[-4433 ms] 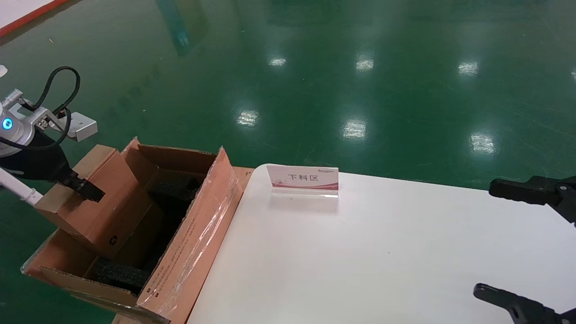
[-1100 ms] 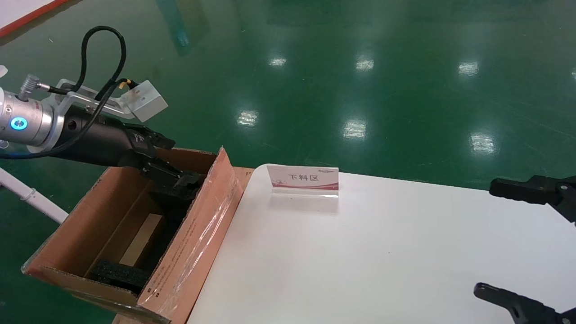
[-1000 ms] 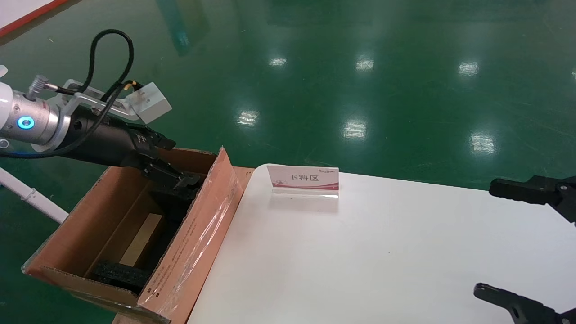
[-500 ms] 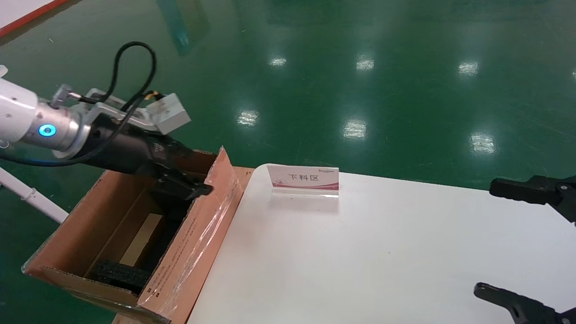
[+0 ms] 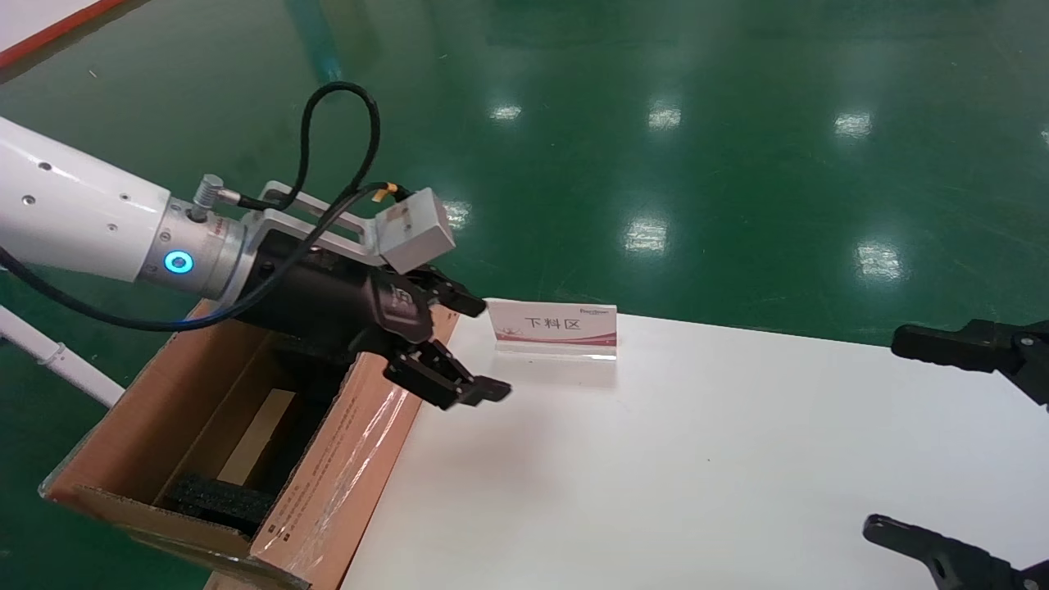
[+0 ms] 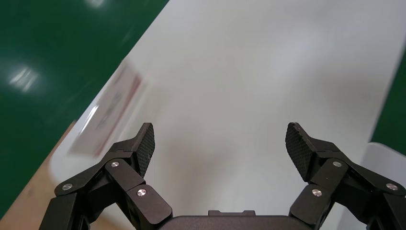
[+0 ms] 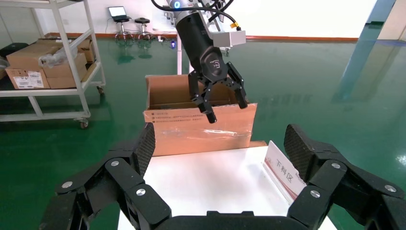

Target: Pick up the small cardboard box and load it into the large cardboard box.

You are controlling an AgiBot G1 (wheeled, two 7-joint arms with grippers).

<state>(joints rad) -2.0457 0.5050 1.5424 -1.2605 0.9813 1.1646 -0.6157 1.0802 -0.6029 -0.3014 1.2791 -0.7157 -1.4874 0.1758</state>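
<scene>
The large cardboard box (image 5: pixel 344 459) stands open on a brown support against the table's left edge, its taped long flap up. The small cardboard box (image 5: pixel 256 442) lies flat inside it between black foam blocks (image 5: pixel 217 500); only a tan strip of it shows. My left gripper (image 5: pixel 471 348) is open and empty, above the long flap's far end and the table's left edge. In the left wrist view the left gripper (image 6: pixel 220 143) has only white table between its fingers. The right wrist view shows the large box (image 7: pixel 201 129) and the left gripper (image 7: pixel 222 103). My right gripper (image 5: pixel 883 434) is open and parked at the table's right side.
A white table (image 5: pixel 697 459) fills the middle and right. A red-and-white sign card (image 5: pixel 553 326) stands near its far left corner, close to my left gripper. Green floor lies all round. A shelf with cartons (image 7: pixel 43 62) stands far behind the large box.
My left gripper let go of the small box inside the large box, rose out of it and moved right, over the long flap to the table's edge. The right arm has not moved.
</scene>
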